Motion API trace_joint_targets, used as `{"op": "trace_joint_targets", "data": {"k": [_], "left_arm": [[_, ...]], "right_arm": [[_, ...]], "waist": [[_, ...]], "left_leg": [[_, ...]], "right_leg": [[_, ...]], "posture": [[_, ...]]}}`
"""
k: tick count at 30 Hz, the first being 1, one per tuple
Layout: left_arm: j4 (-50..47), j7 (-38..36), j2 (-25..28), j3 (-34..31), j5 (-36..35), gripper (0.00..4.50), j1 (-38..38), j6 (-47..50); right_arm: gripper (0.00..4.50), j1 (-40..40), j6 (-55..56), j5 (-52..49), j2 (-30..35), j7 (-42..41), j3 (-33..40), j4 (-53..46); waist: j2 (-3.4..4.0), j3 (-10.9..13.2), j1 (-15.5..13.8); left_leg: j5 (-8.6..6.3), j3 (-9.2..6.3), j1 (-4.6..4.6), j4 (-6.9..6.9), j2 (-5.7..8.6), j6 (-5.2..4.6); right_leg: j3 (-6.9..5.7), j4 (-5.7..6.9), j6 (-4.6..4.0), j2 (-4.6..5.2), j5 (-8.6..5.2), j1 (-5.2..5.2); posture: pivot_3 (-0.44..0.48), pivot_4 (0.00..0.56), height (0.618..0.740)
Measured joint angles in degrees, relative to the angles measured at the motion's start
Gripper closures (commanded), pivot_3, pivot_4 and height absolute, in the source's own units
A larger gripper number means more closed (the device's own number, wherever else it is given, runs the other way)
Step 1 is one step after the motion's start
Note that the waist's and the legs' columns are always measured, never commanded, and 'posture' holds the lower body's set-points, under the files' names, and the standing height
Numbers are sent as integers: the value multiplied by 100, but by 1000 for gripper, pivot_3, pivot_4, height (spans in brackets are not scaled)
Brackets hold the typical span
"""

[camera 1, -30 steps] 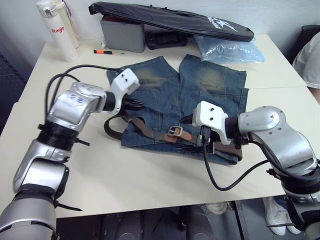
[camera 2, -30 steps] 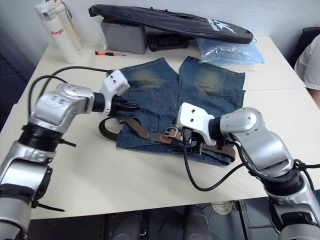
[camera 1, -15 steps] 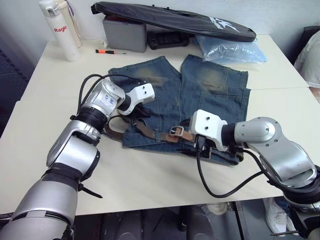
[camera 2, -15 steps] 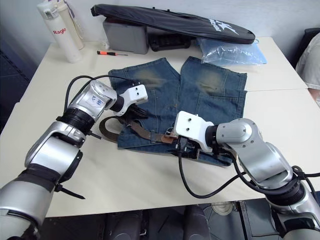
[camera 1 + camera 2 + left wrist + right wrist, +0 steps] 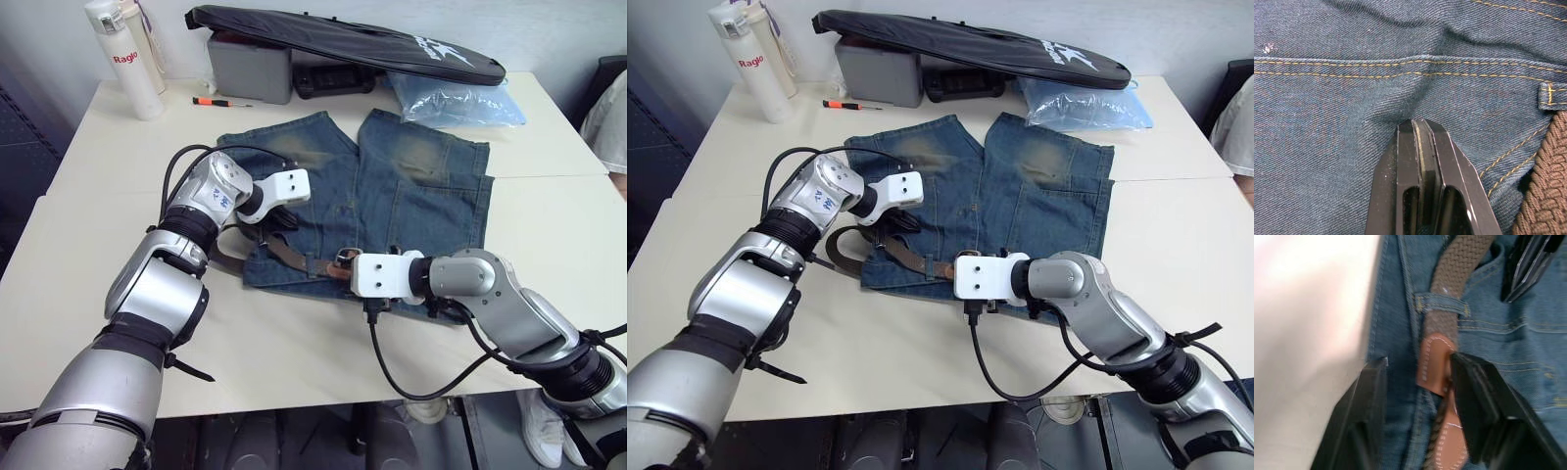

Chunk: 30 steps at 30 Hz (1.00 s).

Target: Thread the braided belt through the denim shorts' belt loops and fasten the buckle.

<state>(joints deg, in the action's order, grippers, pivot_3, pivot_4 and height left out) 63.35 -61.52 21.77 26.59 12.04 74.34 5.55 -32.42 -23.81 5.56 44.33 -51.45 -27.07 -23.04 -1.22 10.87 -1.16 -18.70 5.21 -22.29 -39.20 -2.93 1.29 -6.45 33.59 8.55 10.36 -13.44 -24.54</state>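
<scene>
So over the last second both my arms have been coming down toward the shorts. My left gripper (image 5: 284, 221) started out left of centre over the near-left corner of the denim shorts (image 5: 392, 186) and is now sitting further in, pressing its tips onto the denim just above the waistband. In the left wrist view those fingers (image 5: 1420, 161) are pinched fully together, tips touching cloth, holding nothing, with one of the belt loops (image 5: 1551, 94) off to the side and the braided belt (image 5: 1542, 196) running past it. I'm guessing it's just pinning the fabric flat.

My right gripper (image 5: 1418, 377) has come down and turned a little at lower centre, right up to the belt ends. Its jaws are about half open and closing, straddling the tan leather tab (image 5: 1434, 363) where the braid comes out of a loop; one finger looks like it's brushing the tab, not clamping yet. The buckle (image 5: 345, 258) is lying just above that gripper in the head view, lower centre, not fastened as far as I can tell. So I'm reading this as lining up a grab on the belt end
</scene>
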Motion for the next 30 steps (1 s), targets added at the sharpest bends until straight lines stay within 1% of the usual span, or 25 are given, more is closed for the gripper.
{"op": "trace_joint_targets", "data": {"k": [3, 6, 8, 9, 10, 20, 23, 27, 30], "left_arm": [[-3, -4, 0, -78, 47, 4500, -17, 1], [-11, -7, -4, -125, 93, 4500, -31, 4], [-19, -13, -10, -152, 128, 4500, -35, 4], [-19, -17, -11, -173, 138, 4500, -36, 6], [-19, -18, -10, -186, 145, 4500, -37, 7], [-1, -18, -46, -285, 231, 4500, -37, 14], [-1, -21, -56, -306, 266, 4500, -37, 11], [-2, -16, -67, -322, 290, 4500, -37, 5], [-2, -18, -69, -336, 315, 4500, -37, 6]], "right_arm": [[2050, 12, 248, 128, -24, -21, 0, 128], [2867, 13, 464, 237, -83, -49, 0, 285], [3710, 28, 592, 303, -113, -67, 0, 368], [4307, 34, 654, 353, -120, -71, 0, 382], [4481, 35, 710, 377, -132, -71, 0, 406], [4481, 209, 991, 540, -194, -160, 27, 428], [4481, 211, 903, 512, -285, -166, 93, 446], [3238, 213, 759, 439, -380, -175, 240, 445], [3238, 212, 874, 573, -378, -180, 246, 490]], "waist": [[0, 0, 4], [0, 0, 10], [0, 0, 10], [0, 0, 11], [0, 0, 13], [0, 0, 10], [0, 0, 8], [0, 0, 3], [0, 0, 6]], "left_leg": [[0, 0, 0, 0, 0, 0], [0, 0, 1, 0, 0, 0], [0, 0, 1, 0, 0, 0], [0, 0, 1, 0, 0, 0], [0, 0, 1, 0, 0, 0], [0, 0, 2, 0, 0, 0], [0, 0, 2, 0, 0, 0], [0, 0, 2, -2, 0, 0], [0, 0, 3, -1, 0, 0]], "right_leg": [[0, 0, 0, 0, 0, 0], [0, 1, 0, 0, 0, 0], [0, 1, 0, 0, 0, 0], [0, 1, 0, 0, 0, 0], [0, 1, 0, 0, 0, 0], [0, 2, 0, 0, 0, 1], [0, 3, 0, 0, 0, 1], [0, 3, 0, 0, 0, 2], [0, 4, 0, 0, 0, 2]], "posture": [[0, 150, 740], [0, 150, 740], [0, 150, 740], [0, 150, 740], [0, 150, 740], [0, 150, 740], [0, 150, 740], [0, 150, 740], [0, 150, 740]]}}
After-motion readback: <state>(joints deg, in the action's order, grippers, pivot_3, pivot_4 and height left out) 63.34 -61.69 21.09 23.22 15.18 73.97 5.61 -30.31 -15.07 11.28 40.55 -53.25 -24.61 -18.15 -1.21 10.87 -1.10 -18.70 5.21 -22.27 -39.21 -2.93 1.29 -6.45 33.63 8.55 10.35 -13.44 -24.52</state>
